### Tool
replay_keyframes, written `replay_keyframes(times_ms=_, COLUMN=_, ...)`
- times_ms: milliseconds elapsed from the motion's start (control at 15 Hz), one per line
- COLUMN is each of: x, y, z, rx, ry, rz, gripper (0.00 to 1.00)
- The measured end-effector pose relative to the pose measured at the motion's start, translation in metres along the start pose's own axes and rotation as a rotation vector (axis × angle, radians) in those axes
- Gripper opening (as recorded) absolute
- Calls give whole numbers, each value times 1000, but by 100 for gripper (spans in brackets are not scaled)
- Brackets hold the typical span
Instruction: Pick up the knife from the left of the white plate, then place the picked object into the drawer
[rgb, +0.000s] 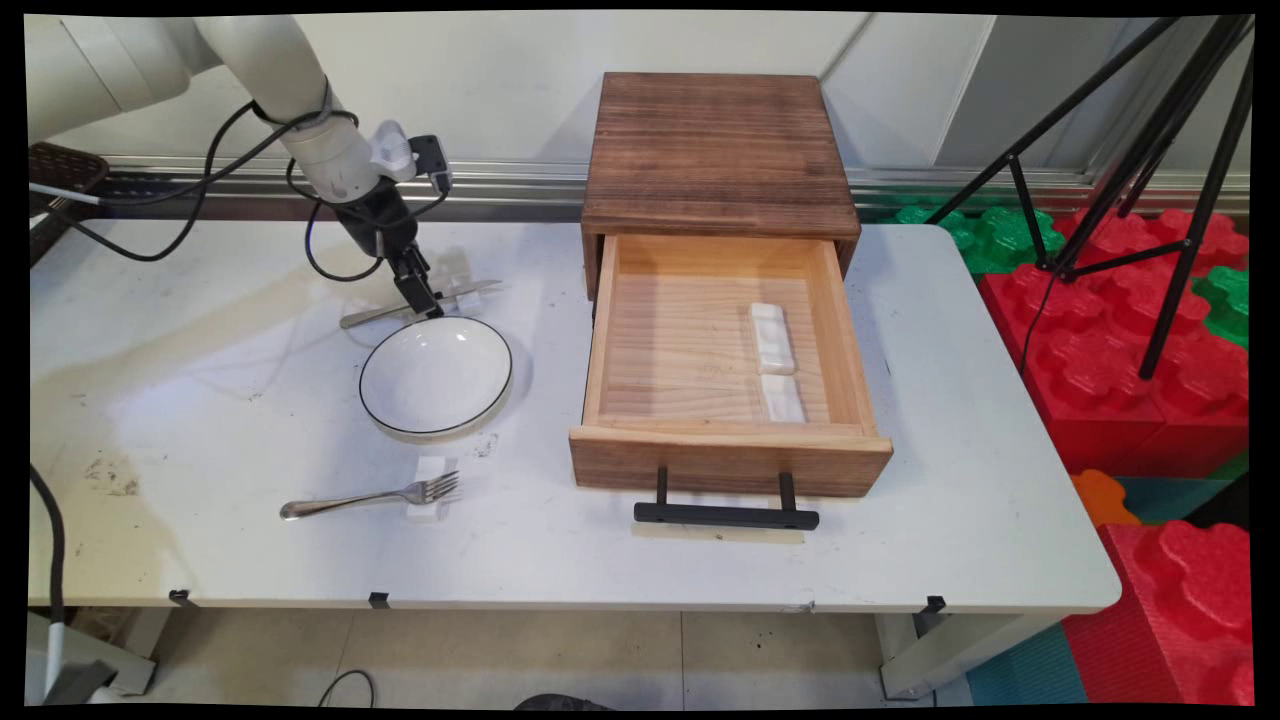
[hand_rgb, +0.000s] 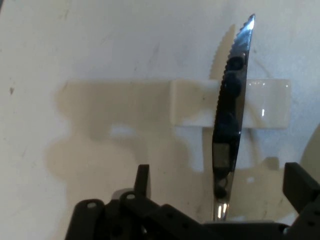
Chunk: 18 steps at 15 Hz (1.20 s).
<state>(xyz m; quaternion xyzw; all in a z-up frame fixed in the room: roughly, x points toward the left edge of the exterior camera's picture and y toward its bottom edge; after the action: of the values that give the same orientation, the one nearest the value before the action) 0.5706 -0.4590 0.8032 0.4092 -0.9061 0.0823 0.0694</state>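
My gripper (rgb: 424, 301) hangs low over a table knife (rgb: 375, 314) just behind a white bowl with a dark rim (rgb: 436, 377). The knife's serrated blade (hand_rgb: 231, 90) lies across a small white rest (hand_rgb: 265, 102). In the hand view my gripper (hand_rgb: 220, 179) is open, one finger on each side of the knife, and neither finger presses on it. The knife's handle end is hidden under the gripper's linkage.
A fork (rgb: 370, 497) lies on another white rest (rgb: 428, 500) near the table's front edge. To the right stands a wooden box (rgb: 715, 150) with its drawer (rgb: 640, 330) pulled out, two white rests (rgb: 772, 338) inside and a black handle (rgb: 725, 516) in front.
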Motion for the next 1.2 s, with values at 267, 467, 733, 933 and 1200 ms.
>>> replay_keyframes(times_ms=267, x=1, y=0, z=3, rx=-7, ry=-4, rz=5, gripper=0)
replay_keyframes(times_ms=467, x=1, y=1, z=4, rx=-9, ry=-3, rz=10, gripper=0)
replay_keyframes(times_ms=733, x=-1, y=3, z=2, rx=-11, ry=-6, rz=11, gripper=0)
replay_keyframes(times_ms=933, x=-5, y=7, z=0, rx=-13, ry=-12, rz=7, gripper=0)
replay_keyframes(times_ms=1200, x=-9, y=9, z=-6, rx=15, ry=-13, rz=-24, gripper=0)
